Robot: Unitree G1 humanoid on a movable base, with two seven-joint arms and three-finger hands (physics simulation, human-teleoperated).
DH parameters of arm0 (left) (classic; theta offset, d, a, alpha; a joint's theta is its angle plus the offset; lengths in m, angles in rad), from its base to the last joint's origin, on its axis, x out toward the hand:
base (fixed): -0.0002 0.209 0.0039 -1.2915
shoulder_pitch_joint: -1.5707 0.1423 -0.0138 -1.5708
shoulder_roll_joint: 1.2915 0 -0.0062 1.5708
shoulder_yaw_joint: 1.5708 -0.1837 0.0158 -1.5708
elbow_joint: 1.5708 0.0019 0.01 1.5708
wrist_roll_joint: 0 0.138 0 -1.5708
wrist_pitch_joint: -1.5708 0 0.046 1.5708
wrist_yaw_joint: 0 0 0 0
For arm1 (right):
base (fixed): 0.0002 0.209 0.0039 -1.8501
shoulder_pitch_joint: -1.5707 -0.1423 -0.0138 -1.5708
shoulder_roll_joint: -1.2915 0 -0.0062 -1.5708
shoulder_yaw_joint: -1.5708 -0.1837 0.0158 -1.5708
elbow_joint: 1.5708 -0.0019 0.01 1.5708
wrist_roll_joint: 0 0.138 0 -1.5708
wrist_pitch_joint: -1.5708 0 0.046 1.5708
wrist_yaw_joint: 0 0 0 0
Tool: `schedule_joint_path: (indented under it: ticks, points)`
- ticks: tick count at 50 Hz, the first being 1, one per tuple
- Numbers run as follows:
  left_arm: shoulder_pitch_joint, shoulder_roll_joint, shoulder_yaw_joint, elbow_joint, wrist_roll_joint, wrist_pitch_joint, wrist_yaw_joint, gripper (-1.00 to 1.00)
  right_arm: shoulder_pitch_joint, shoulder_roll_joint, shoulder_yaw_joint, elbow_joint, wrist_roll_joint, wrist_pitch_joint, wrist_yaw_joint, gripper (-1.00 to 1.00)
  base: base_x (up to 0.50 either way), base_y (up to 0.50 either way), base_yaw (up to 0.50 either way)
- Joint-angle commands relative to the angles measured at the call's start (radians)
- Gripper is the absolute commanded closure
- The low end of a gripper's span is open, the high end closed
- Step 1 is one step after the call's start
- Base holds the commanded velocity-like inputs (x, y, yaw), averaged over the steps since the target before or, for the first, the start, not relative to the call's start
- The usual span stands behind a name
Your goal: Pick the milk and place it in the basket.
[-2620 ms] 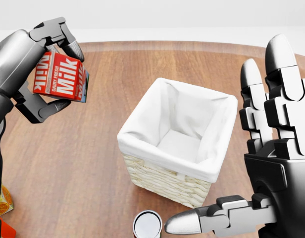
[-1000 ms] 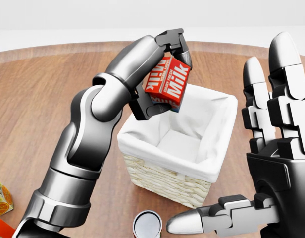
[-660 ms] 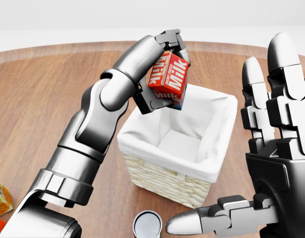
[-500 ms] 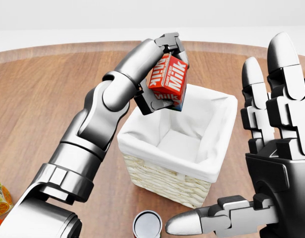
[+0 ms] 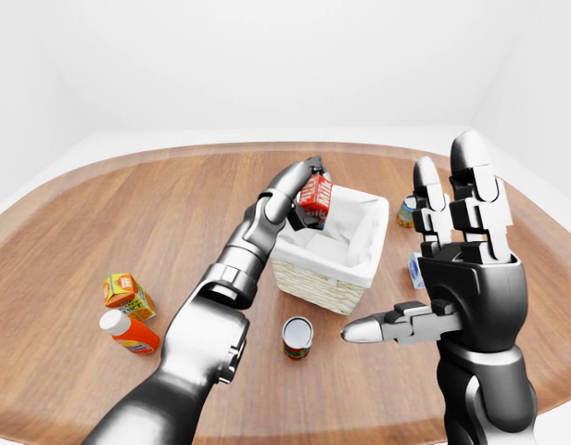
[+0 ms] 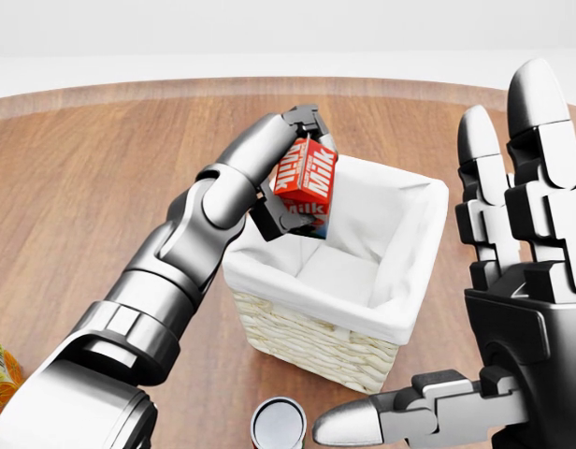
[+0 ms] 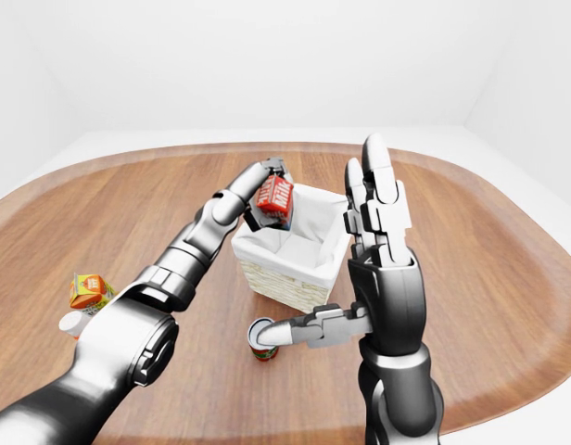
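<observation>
The milk (image 6: 306,187) is pinched in the fingers of the left hand (image 6: 290,178) and held tilted just above the far-left corner of the basket (image 6: 269,270), partly over its white-lined hollow. The pick can be judged done, while the lowering and release into the basket are left. The right hand (image 6: 498,299) is held up to the right of the basket with its fingers spread and nothing in it, and a can (image 6: 278,424) stands on the table (image 6: 92,178) just near of the basket.

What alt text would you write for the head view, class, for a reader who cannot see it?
The left hand holds a red milk carton over the left edge of a white-lined wicker basket on a wooden table. The right hand is raised, open and empty, at right.
</observation>
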Motion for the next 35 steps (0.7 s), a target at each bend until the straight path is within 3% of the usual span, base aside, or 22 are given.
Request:
schedule_joint_path:
  ticks: [1, 24, 35]
  points:
    - [-0.019, -0.008, 0.037, 0.021, 0.010, 0.000, 0.047, 1.00, -0.001, 0.000, 0.000, -0.006, 0.002, 0.000, 0.001, -1.00, 0.00, 0.00, 0.00]
    - [-0.010, -0.036, 0.030, 0.026, 0.005, 0.000, 0.057, 1.00, 0.005, -0.001, 0.007, 0.000, -0.004, 0.000, -0.001, -1.00, 0.00, 0.00, 0.00]
    - [-0.013, -0.074, 0.013, 0.016, 0.031, 0.000, 0.061, 1.00, 0.006, -0.001, 0.011, 0.004, -0.005, 0.000, -0.002, -1.00, 0.00, 0.00, 0.00]
